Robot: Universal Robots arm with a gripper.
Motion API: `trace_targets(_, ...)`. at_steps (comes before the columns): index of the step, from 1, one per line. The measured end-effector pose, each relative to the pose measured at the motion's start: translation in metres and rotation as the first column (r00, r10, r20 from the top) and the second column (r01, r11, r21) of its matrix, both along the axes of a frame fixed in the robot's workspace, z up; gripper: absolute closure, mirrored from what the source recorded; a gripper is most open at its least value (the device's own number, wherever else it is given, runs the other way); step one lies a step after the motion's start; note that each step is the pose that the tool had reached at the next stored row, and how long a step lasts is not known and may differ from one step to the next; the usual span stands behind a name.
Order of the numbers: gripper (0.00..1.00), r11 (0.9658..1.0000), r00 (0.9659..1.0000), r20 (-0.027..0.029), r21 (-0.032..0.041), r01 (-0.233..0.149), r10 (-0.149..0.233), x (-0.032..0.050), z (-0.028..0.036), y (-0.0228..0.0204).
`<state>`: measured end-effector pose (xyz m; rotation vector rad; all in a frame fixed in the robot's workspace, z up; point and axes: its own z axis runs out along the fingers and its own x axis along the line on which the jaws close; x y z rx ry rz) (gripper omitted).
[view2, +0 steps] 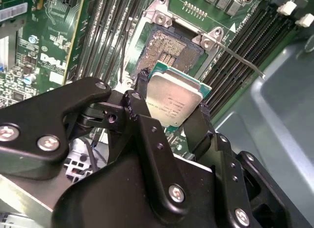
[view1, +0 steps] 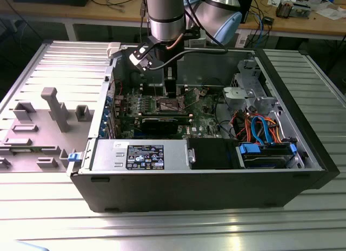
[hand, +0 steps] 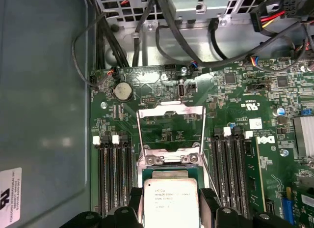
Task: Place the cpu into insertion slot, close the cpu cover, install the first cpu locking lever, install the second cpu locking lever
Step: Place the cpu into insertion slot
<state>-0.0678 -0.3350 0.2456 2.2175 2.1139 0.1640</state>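
You have the jaws clamped on the cpu (view2: 176, 101), one black finger (view2: 147, 125) pressing on each of two opposite edges, its silver top facing the camera in both wrist views. The cpu (hand: 170, 201) hangs just beside and partly over the slot (view2: 169, 51), which lies uncovered with its dark centre showing; you cannot tell whether the chip touches it. Past the slot, the cover (hand: 170, 111) stands flipped open on its hinge, a silver frame with the green board (hand: 235, 105) visible through its window. A thin lever (view2: 240, 61) sticks out free from one corner of the slot. Long memory slots (hand: 113, 174) run along both sides of it. In the exterior view you see the arm (view1: 166, 18) reaching down into the open computer case (view1: 189, 180), which lies on the ribbed metal worktop (view1: 162, 229).
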Motion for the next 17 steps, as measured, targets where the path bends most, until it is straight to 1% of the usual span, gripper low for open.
trace_targets(1,0.46,1.0,1.0,-0.0001,-0.0001,-0.005,0.005,-0.0003,-0.0033,0.0002)
trace_targets(6,0.46,1.0,1.0,0.0,0.0,-0.007,0.007,-0.0006,-0.0116,0.0002)
trace_targets(7,0.46,1.0,1.0,-0.0001,-0.0001,-0.007,0.007,-0.0007,-0.0154,0.0002)
trace_targets(13,0.46,0.9999,0.9999,-0.0001,-0.0001,-0.011,0.011,-0.0016,-0.0256,-0.0001)
trace_targets(15,0.46,0.9999,0.9999,-0.0012,0.0,-0.011,0.011,-0.0022,-0.031,-0.0004)
trace_targets(17,0.46,0.9999,0.9999,-0.0012,-0.0001,-0.011,0.011,-0.0025,-0.034,-0.0015)
